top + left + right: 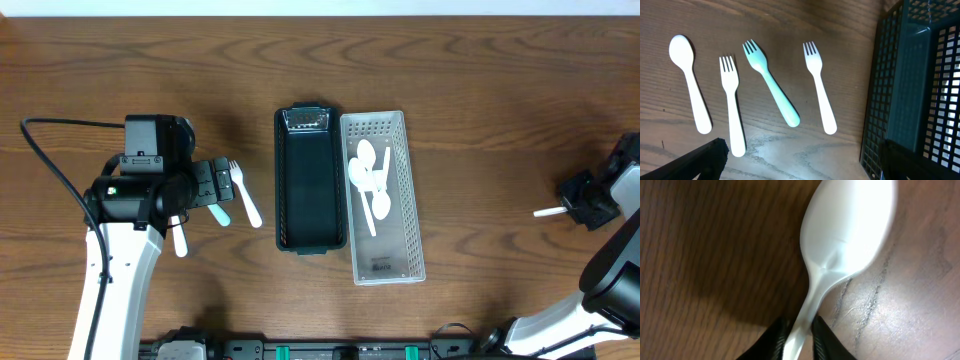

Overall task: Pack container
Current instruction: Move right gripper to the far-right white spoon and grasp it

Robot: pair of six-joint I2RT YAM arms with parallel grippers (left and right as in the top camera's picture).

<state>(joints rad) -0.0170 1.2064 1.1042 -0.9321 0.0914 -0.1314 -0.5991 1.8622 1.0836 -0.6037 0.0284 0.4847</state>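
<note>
My left gripper (213, 186) (805, 167) is open and empty, hovering over loose cutlery on the table. Below it lie a white spoon (687, 82), a white fork (732, 105), a teal fork (771, 82) and another white fork (819, 87) (245, 196). The black mesh basket (310, 240) (890, 85) stands empty to their right. Beside it the white perforated tray (395, 265) holds several white spoons (365, 170). My right gripper (583, 205) (799, 337) is closing on the handle of a white spoon (845, 230) (547, 212), close above the table at the far right.
The wooden table (480, 90) surrounds the two containers. The left arm's cable (45, 150) loops at the left edge. The basket wall stands close to the left gripper's right finger.
</note>
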